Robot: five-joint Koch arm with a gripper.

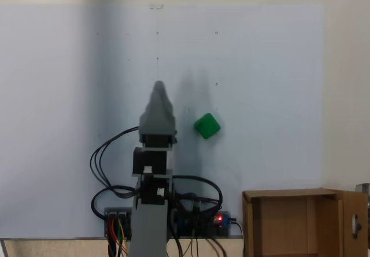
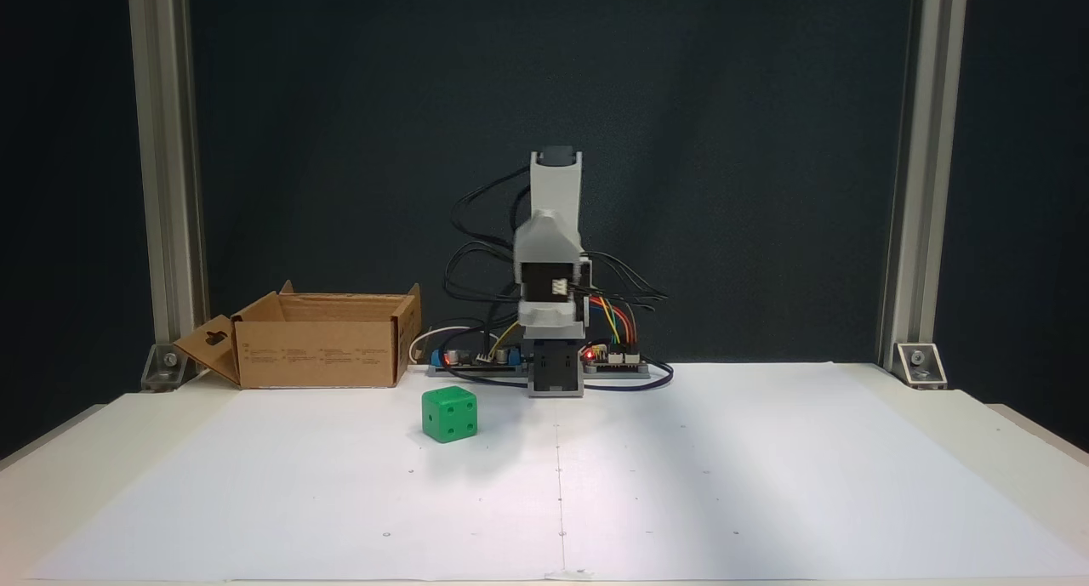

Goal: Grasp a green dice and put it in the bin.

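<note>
In a fixed view from above, a small bright green plastic cube, the green dice (image 1: 206, 126), sits alone on a pale sheet of paper (image 1: 69, 95) covering the table. It is turned so one corner points toward the near edge. To its left, near but apart from it, is the grey plastic gripper (image 1: 158, 86) of a small hobby arm, held about level in front of its base. The jaws line up one behind the other, so I cannot tell whether they are parted or closed; they hold nothing. At the lower right stands the open brown cardboard box, the bin (image 1: 289, 194), flaps up, well apart from the cube.

In a fixed view from the front, the dice (image 2: 449, 414) rests on the paper just left of the arm's base and in front of it, showing faint pips on two faces. The bin (image 2: 319, 354) stands farther back on the left. The gripper (image 2: 551, 220) points toward the camera, and its opening is again hidden.

The cube looks light, rigid and smooth. It would probably be best pinched across two opposite flat faces, the wrist turned to match its slant, since a corner grip could slip.
</note>
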